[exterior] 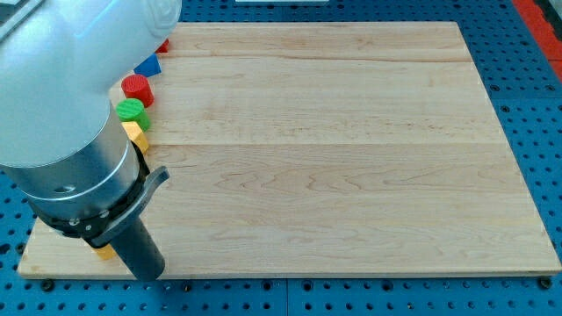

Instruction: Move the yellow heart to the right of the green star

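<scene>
- Closest to the camera is my arm's grey-and-white body, filling the view's left side and hiding much of that edge of the wooden board.
- From it the dark rod runs down toward 5 o'clock; my tip sits at the board's lower-left corner, near 7 o'clock on the board.
- No pincer on this rig, just the bare rod, and it holds nothing; I cannot tell whether it touches any block.
- Blocks line the left edge in a column: a red block mostly hidden at the top, then a blue block, a red cylinder, a green block, a yellow block, and a yellow sliver under the arm, beside the rod.
- Which yellow piece is the heart I cannot tell; whether the green one is the star is also unclear.
- I judge the heart light, stiff and quick to slide or spin on smooth wood, so I would push squarely on a flat flank, not a lobe.
</scene>
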### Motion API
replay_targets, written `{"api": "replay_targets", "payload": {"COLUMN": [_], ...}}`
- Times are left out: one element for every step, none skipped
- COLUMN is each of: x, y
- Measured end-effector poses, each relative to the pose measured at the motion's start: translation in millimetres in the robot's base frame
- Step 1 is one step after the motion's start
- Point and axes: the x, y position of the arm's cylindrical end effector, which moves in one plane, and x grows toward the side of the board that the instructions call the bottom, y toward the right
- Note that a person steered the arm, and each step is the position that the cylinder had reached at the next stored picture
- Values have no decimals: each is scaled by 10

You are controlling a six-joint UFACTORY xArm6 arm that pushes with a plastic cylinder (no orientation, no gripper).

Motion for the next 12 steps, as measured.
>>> {"api": "replay_targets", "payload": {"x": [0, 9, 10, -33, -145, -284, -217, -92, -180, -394, -524, -690], "y": [0, 17, -125, -573, -909, -179, -31, -339, -898, -809, -383, 188]}}
